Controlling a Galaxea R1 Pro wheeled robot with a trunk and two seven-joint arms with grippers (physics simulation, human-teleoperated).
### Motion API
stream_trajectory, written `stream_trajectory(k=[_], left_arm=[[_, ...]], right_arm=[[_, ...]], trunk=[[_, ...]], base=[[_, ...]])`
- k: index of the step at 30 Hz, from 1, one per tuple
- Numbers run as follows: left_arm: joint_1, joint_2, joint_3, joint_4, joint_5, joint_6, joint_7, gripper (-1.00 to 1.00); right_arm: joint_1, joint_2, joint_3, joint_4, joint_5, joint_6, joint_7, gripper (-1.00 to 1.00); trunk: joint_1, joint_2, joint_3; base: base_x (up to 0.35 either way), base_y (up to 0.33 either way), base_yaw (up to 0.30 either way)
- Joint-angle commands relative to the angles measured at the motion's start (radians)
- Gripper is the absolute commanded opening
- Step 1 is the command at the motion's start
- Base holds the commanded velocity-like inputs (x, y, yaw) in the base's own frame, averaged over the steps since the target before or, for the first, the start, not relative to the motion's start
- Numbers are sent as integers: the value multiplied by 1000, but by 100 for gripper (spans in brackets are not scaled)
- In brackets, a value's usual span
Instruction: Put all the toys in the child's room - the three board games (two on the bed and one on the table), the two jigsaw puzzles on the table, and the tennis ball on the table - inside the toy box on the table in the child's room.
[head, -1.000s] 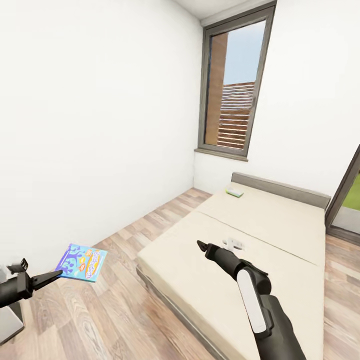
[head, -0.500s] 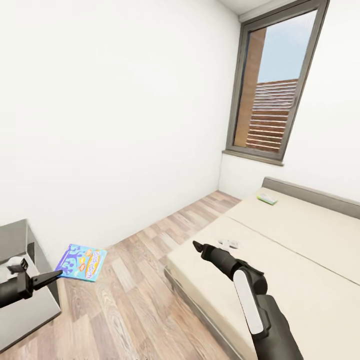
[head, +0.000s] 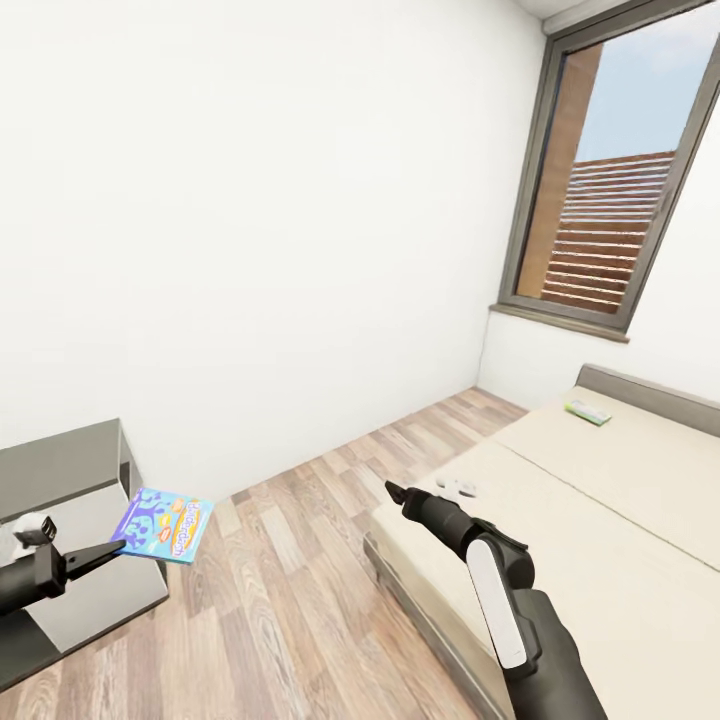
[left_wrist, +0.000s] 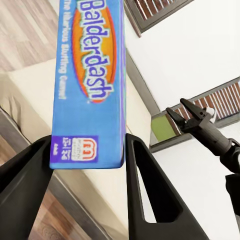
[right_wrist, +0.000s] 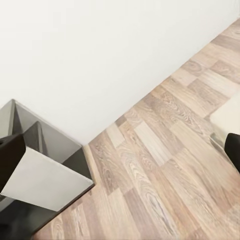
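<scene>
1. The bed (head: 620, 490), beige, fills the head view's right; a green-and-white board game (head: 588, 411) lies near its headboard.
2. The grey desk (head: 70, 470) stands at left.
3. The left tool (head: 100, 551) is clamped on the blue board game (head: 163, 525), lettered "Balderdash".
4. The right tool (head: 395, 492) hangs over the bed's edge; whether parted or closed, I cannot tell.

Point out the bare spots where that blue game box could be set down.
The grey desk top beside the left gripper shows bare. The mattress is open between the white object and the green box.
</scene>
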Motion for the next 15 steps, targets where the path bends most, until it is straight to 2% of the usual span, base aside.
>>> stream_trajectory(k=[1, 3, 4, 5, 11, 15], left_arm=[[-1, 0, 0, 0, -1, 10, -5, -100], [-1, 0, 0, 1, -1, 9, -5, -100], [-1, 0, 0, 1, -1, 9, -5, -100], [-1, 0, 0, 1, -1, 9, -5, -100], [-2, 0, 0, 0, -2, 9, -5, -100], [-1, 0, 0, 0, -2, 9, -5, -100]], right_arm=[[-1, 0, -1, -2, 1, 5, 3, 100], [-1, 0, 2, -4, 1, 7, 3, 100], [-1, 0, 25, -5, 2, 8, 2, 100], [-1, 0, 28, -5, 1, 7, 2, 100], [-1, 0, 36, -6, 1, 5, 1, 100], [-1, 0, 38, -6, 2, 5, 1, 100]], trunk=[[0, -1, -2], [0, -1, -2], [0, -1, -2], [0, -1, -2], [0, -1, -2], [0, -1, -2]], base=[[78, 0, 60], [91, 0, 25], [100, 0, 4], [101, 0, 3], [105, 0, 9], [110, 0, 198]])
